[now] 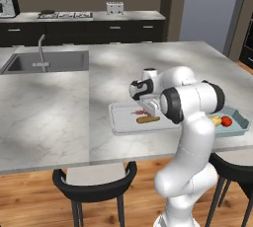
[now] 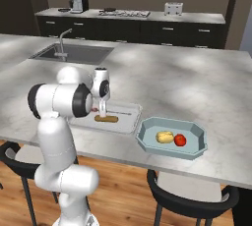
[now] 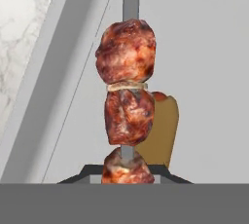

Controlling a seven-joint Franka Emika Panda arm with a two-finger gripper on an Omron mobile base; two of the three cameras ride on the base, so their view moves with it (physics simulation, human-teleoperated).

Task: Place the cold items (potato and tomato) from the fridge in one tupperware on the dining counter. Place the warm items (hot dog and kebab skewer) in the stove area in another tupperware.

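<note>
A home kitchen: marble island [image 1: 49,117] with sink [image 1: 47,62], stove [image 2: 124,13] (toaster [image 2: 173,8] beside it), bar stools [image 1: 94,181].

The kebab skewer of glossy red-brown meat chunks [image 3: 126,96] has a grey metal stick. The tan-orange hot dog [image 2: 107,119] lies in the pale grey flat tupperware [image 2: 129,122]. The light blue-grey deep tupperware [image 2: 197,147] holds a yellow potato [image 2: 165,136] and a red tomato [image 2: 180,140]. The counter of white marble [image 2: 197,87] has grey veins.
</note>
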